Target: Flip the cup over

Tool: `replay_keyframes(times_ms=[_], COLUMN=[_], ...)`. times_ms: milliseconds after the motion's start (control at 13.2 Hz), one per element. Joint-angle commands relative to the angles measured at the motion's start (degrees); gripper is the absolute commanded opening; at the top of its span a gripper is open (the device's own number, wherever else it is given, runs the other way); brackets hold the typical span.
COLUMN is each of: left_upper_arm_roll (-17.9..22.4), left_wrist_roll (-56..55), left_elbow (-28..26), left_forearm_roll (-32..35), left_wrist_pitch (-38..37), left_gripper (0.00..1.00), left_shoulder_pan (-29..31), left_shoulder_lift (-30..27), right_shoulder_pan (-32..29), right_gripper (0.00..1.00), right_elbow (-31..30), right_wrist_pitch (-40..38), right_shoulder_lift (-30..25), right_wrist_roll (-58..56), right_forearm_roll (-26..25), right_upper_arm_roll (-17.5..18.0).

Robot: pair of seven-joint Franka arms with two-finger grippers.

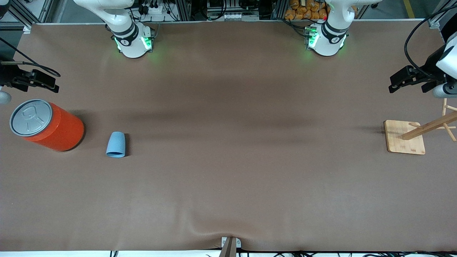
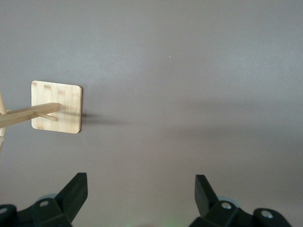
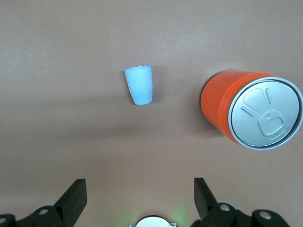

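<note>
Cup [image 1: 116, 144]: I see it on the surface [image 1: 228, 171], just beside the orange can [image 1: 48, 125], toward the right arm's end.
Cup attitude: I can tell it lies on its side.
Left end effector [image 2: 141, 196]: fingers apart, nothing held; above bare surface near the wooden rack [image 1: 405, 137].
Right end effector [image 3: 140, 196]: fingers apart, nothing held; up at its edge of the surface by the can.
Open room: I see wide bare surface between cup and rack.
</note>
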Motion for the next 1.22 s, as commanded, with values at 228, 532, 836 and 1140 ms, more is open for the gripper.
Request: replay_keyframes(times_ms=[228, 532, 836, 1140], left_upper_arm_roll=[0.15, 0.24, 0.24, 0.24], left_wrist_roll=[0.63, 0.72, 0.72, 0.9], left_elbow=[1.33, 1.25, 1.33, 1.33], left_forearm_roll=[-0.76, -0.76, -0.76, -0.76], left_wrist_pitch=[-1.31, -1.31, -1.31, -1.31], left_gripper=[1.0, 1.0, 1.0, 1.0], left_shoulder_pan=[-0.22, -0.13, -0.13, -0.13], left_shoulder_lift=[0.28, 0.37, 0.37, 0.37], right_shoulder_pan=[-1.28, -1.11, -0.41, -0.4], right_gripper=[1.0, 1.0, 1.0, 1.0], right_elbow=[1.08, 1.08, 0.99, 0.38], right_wrist_pitch=[-0.91, -0.21, -0.03, 6.19], right_shoulder_lift=[0.79, 2.19, 6.84, 16.14], right_wrist_roll=[-0.19, -0.19, -0.19, -0.98], right_forearm_roll=[-0.49, -0.49, -0.49, -0.49], right_upper_arm_roll=[1.01, 1.1, 1.19, 1.27])
